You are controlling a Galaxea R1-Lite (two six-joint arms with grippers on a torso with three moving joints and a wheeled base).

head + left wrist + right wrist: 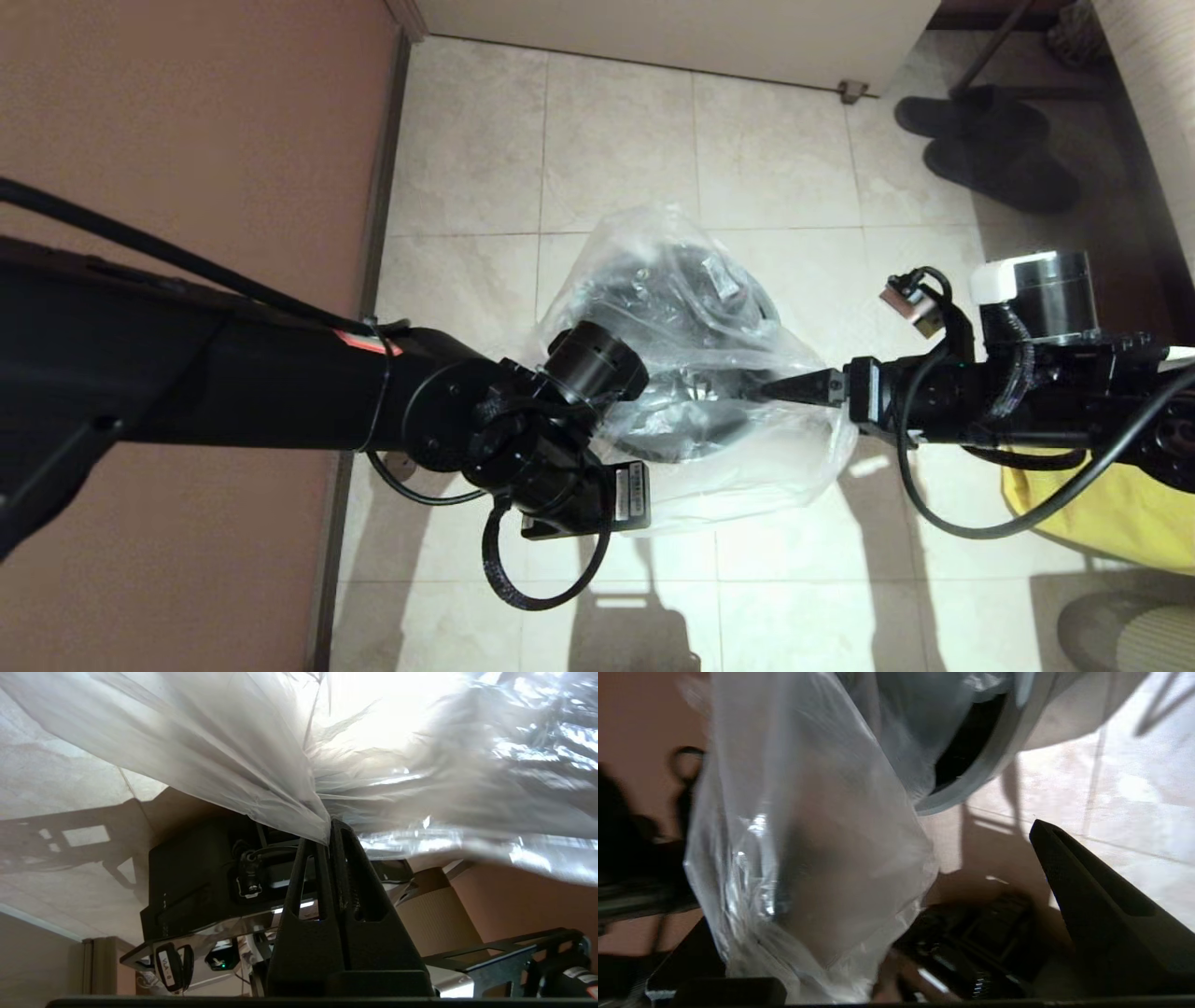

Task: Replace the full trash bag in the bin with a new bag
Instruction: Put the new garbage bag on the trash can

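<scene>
The bin [695,308] stands on the tiled floor with the new bag [653,271], clear and crinkly, draped loosely over it. Its grey rim [994,765] shows under the film in the right wrist view. My left gripper [327,828] is shut on a gathered fold of the new bag [224,751] at the bin's near left side; in the head view my left wrist [560,420] hides its fingers. My right gripper [780,387] reaches into the bag's right side. It is open [896,830], with one finger [1087,896] bare and the film [808,858] hanging over the other.
An opaque yellow bag [1120,513] lies on the floor at the right, under my right arm. Dark slippers [990,149] sit at the far right. A brown wall [187,140] runs along the left, and a white cabinet [672,28] is at the back.
</scene>
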